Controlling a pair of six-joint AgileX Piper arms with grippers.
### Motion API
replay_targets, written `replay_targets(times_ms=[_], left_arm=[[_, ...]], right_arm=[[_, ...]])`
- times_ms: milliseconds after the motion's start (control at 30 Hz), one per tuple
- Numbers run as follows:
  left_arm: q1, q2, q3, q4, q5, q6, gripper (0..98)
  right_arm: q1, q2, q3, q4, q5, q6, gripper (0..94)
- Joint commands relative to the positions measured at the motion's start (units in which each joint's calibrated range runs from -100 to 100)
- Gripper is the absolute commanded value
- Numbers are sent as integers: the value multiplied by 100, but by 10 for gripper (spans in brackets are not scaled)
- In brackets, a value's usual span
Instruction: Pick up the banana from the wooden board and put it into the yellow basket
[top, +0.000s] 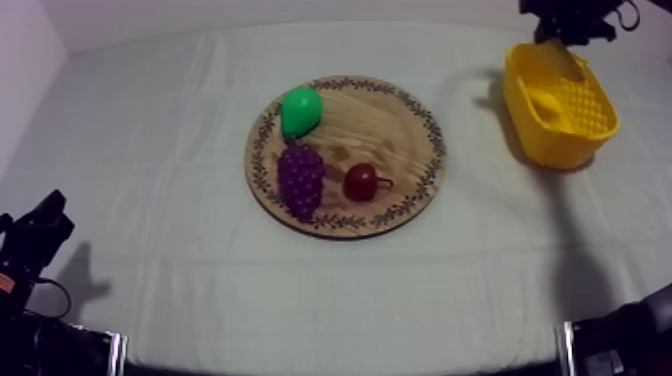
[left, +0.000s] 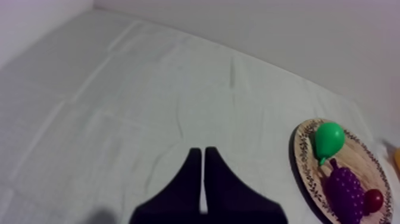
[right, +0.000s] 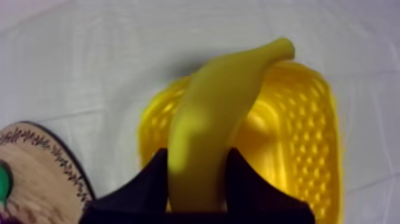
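Observation:
The yellow banana (right: 220, 107) is held upright between the fingers of my right gripper (right: 196, 161), which is shut on it. It hangs just above the yellow basket (right: 297, 137). From above, my right gripper (top: 565, 30) is over the basket (top: 520, 100) at the table's far right, with the banana (top: 563, 58) pointing down into it. The round wooden board (top: 385, 135) lies mid-table. My left gripper (top: 40, 225) rests low at the left; its fingers (left: 193, 173) lie together as a narrow wedge, shut on nothing.
On the board lie a green pear (top: 300, 110), purple grapes (top: 300, 178) and a small red fruit (top: 360, 182). The left wrist view has the board (left: 357, 152) off to the side with the pear (left: 328, 139) and grapes (left: 345, 189).

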Motion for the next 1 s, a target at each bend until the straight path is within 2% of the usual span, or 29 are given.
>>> replay_targets(times_ms=[0, 433, 967], left_arm=[[-1, -3, 2, 1, 0, -1, 1], [-1, -3, 2, 1, 0, -2, 1], [-1, -3, 2, 1, 0, 0, 1]], right_arm=[[175, 92, -10, 4, -59, 36, 183], [400, 397, 404, 41, -266, 76, 190], [292, 486, 1274, 135, -931, -41, 194]])
